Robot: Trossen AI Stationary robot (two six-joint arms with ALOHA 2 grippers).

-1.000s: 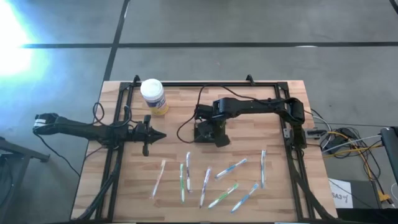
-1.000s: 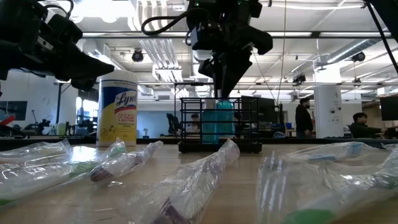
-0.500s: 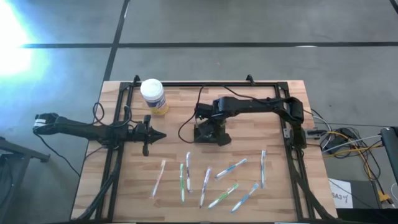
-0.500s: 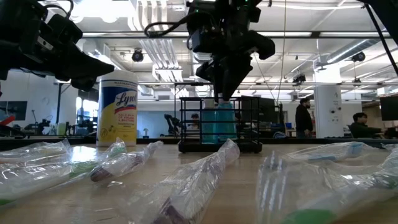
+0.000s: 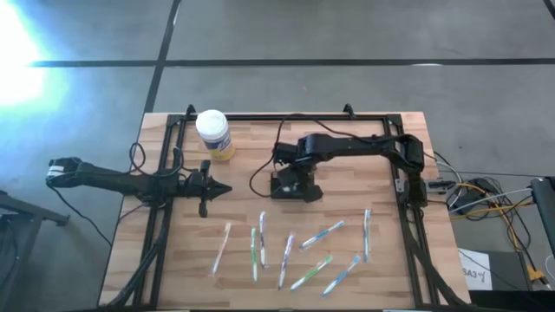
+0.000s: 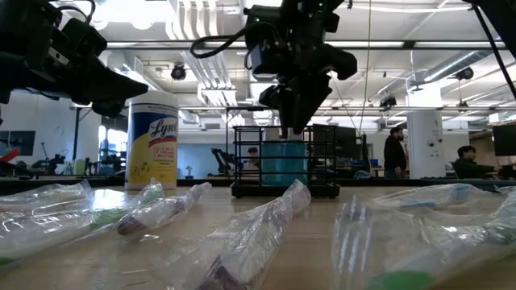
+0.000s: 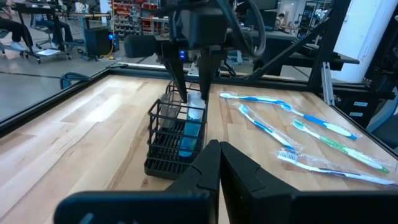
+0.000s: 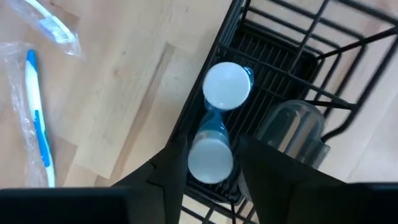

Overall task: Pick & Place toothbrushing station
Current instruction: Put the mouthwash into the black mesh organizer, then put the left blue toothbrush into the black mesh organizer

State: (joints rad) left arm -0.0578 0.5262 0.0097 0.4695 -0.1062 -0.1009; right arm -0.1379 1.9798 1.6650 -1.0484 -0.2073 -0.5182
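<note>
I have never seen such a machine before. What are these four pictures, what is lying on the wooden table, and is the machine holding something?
These are two dark robot arms at a wooden table, each ending in a two-finger pincer. One picture looks straight down from above, one looks level across the table top, and two come from cameras on the arms' wrists.

On the table stand a small black wire holder with two blue white-capped bottles and a clear cup inside, and a round white-lidded jar with a yellow label. Several toothbrushes in clear plastic wrappers lie nearer the front edge.

The right pincer hangs directly over the holder, its fingers open on either side of one bottle's cap. It does not seem to hold anything. The left pincer waits to the side, shut and empty.
</note>
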